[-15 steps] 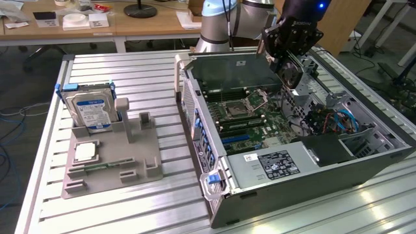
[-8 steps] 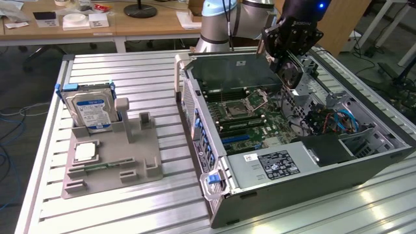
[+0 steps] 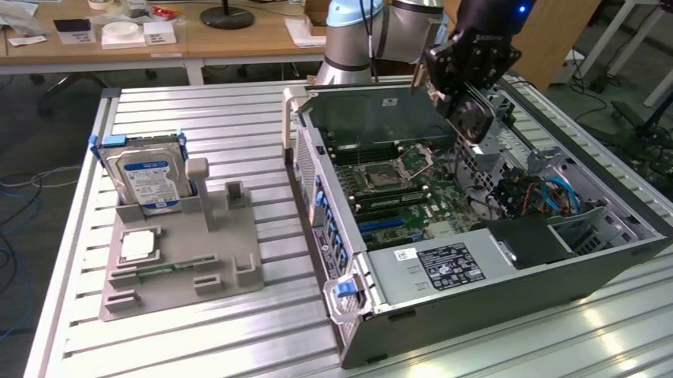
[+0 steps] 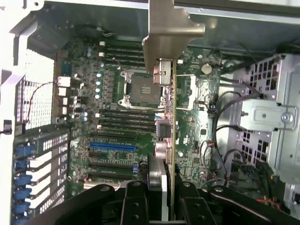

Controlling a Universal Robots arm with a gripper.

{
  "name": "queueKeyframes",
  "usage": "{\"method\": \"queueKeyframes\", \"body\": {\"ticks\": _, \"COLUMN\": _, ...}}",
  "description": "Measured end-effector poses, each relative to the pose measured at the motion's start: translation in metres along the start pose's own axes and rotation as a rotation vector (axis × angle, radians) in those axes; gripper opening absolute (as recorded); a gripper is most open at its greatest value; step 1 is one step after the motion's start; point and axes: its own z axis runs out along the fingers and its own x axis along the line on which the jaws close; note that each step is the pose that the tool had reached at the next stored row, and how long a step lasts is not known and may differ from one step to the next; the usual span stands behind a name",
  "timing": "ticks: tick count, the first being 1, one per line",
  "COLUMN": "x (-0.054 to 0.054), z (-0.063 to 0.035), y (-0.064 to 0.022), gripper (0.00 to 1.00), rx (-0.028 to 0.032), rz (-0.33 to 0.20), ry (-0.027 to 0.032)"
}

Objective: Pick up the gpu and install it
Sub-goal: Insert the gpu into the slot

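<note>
While the gripper (image 4: 161,199) pinches the gpu (image 3: 471,116) above the board (image 4: 112,93), it is mid-install. Seating demands square alignment — no tilt.

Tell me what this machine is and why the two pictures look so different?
It is a robot arm with a gripper, a hand with two fingers. One picture comes from a camera off to the side. The other comes from a camera on the robot's wrist, looking past the gripper. On the metal table lies an open computer case, its green motherboard showing. On the exterior view's left, a grey holder carries a hard drive and a small silver chip. The gripper pinches the gpu, a flat computer card, above the open case.
</note>
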Motion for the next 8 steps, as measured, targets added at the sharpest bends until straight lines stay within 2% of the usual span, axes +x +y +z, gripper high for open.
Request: {"method": "queueKeyframes", "body": {"ticks": 8, "x": 0.0, "z": 0.0, "y": 0.0, "gripper": 0.28, "rx": 0.0011, "rz": -0.132, "ry": 0.0022}}
